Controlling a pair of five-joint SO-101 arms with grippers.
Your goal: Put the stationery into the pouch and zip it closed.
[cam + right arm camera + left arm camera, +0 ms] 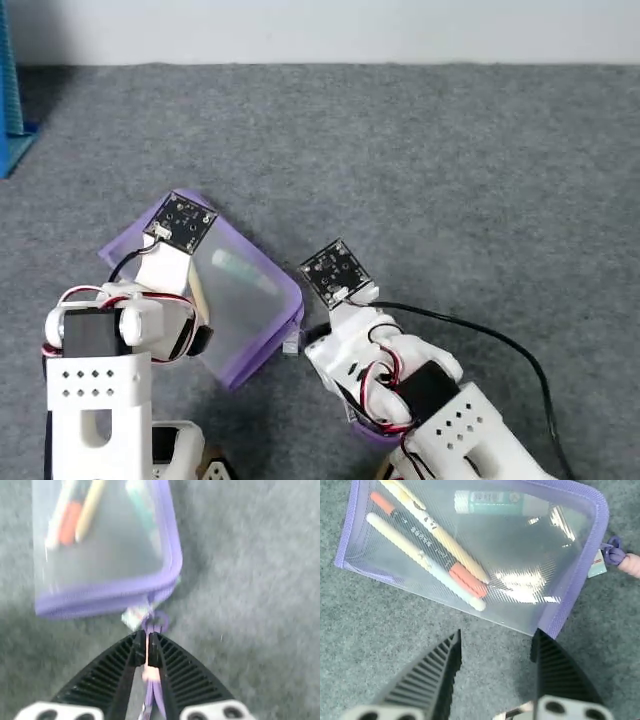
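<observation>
A clear pouch with purple edging lies flat on the grey carpet. Through its mesh I see several pens and a teal glue stick inside. My left gripper hangs open just above the carpet beside the pouch's long edge, touching nothing. My right gripper is shut above the purple zip pull cord, which leads from the pouch's corner. In the high view the pull tab sits at the pouch's near right corner, by the right arm.
Grey carpet covers the table, with open room to the back and right. A blue object stands at the far left edge. A black cable trails from the right arm.
</observation>
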